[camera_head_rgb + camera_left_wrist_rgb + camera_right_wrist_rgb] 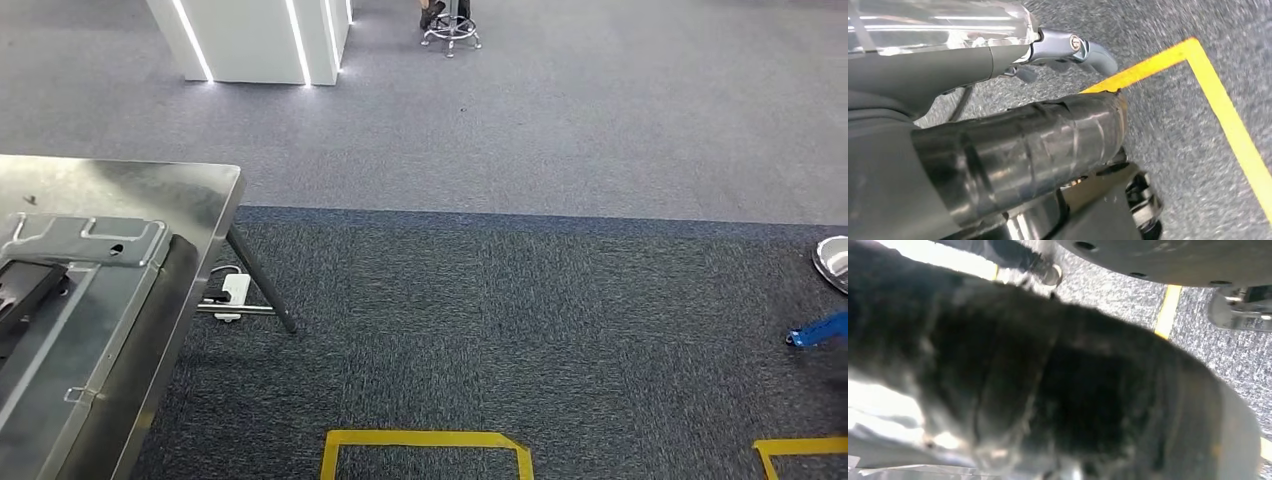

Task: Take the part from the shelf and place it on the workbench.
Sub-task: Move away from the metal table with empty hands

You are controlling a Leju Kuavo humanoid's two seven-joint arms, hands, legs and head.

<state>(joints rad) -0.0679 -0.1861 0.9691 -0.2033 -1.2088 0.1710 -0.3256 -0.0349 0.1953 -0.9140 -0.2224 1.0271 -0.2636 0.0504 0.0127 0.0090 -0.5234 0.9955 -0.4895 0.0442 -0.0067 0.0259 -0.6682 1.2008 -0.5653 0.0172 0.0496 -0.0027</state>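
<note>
My left robot hand (1013,150) is open and holds nothing; right robot hand (1048,390) blurred, grip unreadable. Arms seem hung low for walking over carpet (500,300). Steel tabletop (120,190) sits near left, carrying a pressed metal panel (85,240).

You see a silver steel table (150,190) on speckled dark blue-grey carpet (520,310), paler grey carpet (560,130) beyond. Yellow tape (425,440) outlines squares; a white pillar (250,40) carries bright light strips.
</note>
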